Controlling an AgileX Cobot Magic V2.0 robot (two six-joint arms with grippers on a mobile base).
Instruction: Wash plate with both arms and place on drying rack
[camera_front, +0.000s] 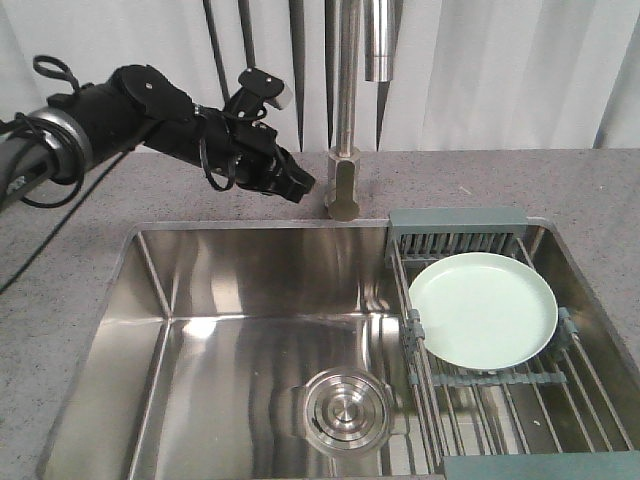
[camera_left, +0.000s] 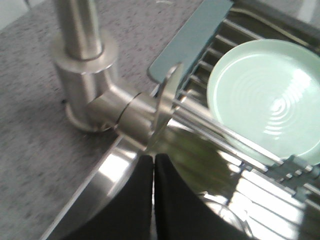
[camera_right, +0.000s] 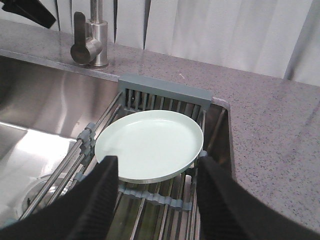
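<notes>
At right of the front view, the plate (camera_front: 483, 309) lies face up, flat on the drying rack (camera_front: 500, 385) over the sink (camera_front: 240, 300). Only the right wrist view shows the right gripper (camera_right: 155, 170), fingers apart, at lower frame near the plate's edge. Upper left, the left gripper (camera_front: 296, 181), fingers together, points at the faucet (camera_front: 343, 185).

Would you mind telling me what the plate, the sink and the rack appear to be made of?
Plate: probably matte plastic or melamine; pale mint, with only soft glare.
Sink: brushed stainless steel; streaky mirror-like reflections on its walls.
Rack: shiny steel rods, with grey-teal end bars and cross strips that look like dull plastic or silicone.
</notes>
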